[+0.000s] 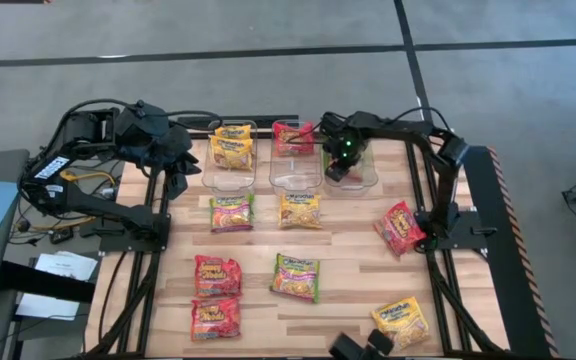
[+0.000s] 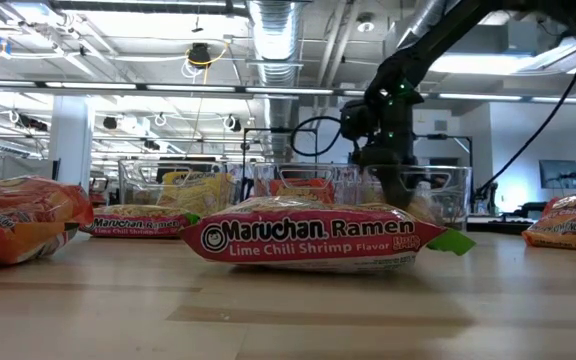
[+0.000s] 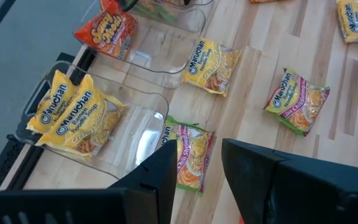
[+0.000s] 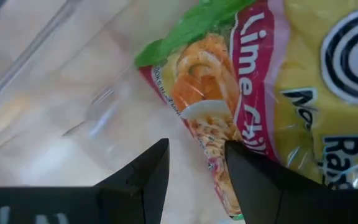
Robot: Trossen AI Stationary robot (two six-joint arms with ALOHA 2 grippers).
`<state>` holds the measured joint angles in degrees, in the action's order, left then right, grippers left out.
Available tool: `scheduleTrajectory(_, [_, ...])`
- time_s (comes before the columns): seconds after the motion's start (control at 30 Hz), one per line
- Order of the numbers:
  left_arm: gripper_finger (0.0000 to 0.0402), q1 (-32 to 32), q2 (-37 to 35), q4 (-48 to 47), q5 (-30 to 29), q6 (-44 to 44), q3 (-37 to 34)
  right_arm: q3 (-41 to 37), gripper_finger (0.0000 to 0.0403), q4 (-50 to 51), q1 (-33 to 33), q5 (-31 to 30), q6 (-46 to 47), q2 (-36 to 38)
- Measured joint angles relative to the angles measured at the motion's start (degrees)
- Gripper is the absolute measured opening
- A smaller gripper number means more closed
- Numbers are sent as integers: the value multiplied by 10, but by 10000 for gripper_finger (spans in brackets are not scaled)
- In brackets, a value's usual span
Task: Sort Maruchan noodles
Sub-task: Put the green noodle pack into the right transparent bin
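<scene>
Three clear bins stand along the far edge. The left bin (image 1: pixel 230 178) holds two yellow Maruchan noodles packets (image 1: pixel 232 148), and the middle bin (image 1: pixel 296 182) holds a red one (image 1: pixel 292 137). My right gripper (image 1: pixel 339 163) points down into the right bin (image 1: pixel 368 180), open. A green-and-pink Lime Chili packet (image 4: pixel 260 93) lies just past its fingertips (image 4: pixel 196 152), its edge running between them. Several more packets lie flat on the table. My left gripper (image 3: pixel 197 168) waits open, raised over the far left. My right gripper: its one finger (image 4: pixel 253 174) stands in front of the Lime Chili packet's pink edge (image 4: pixel 213 155). Clear bin floor shows between the other finger and that edge. Whether either finger touches the packet I cannot tell.
Loose on the wooden table are lime packets (image 1: pixel 231 212) (image 1: pixel 296 277), yellow ones (image 1: pixel 299 210) (image 1: pixel 400 322) and red ones (image 1: pixel 400 228) (image 1: pixel 216 275) (image 1: pixel 215 318). Bare wood lies between them. Black frame rails run along the left and right table edges.
</scene>
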<state>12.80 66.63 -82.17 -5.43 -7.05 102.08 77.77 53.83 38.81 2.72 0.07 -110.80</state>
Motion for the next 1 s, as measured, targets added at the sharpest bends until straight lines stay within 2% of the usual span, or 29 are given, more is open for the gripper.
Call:
scheduleTrajectory(0.07, [113,0,0,0,0,4,0,13,191,-5,0,-21,6,-2])
scheduleTrajectory(0.4, [113,0,0,-9,0,18,0,32,191,-7,6,-30,-13,-11])
scheduleTrajectory(0.73, [113,0,0,-10,0,18,0,34,191,19,-16,-53,-16,-7])
scheduleTrajectory(1.0, [113,0,0,-11,0,14,0,69,192,68,-27,-53,-16,-7])
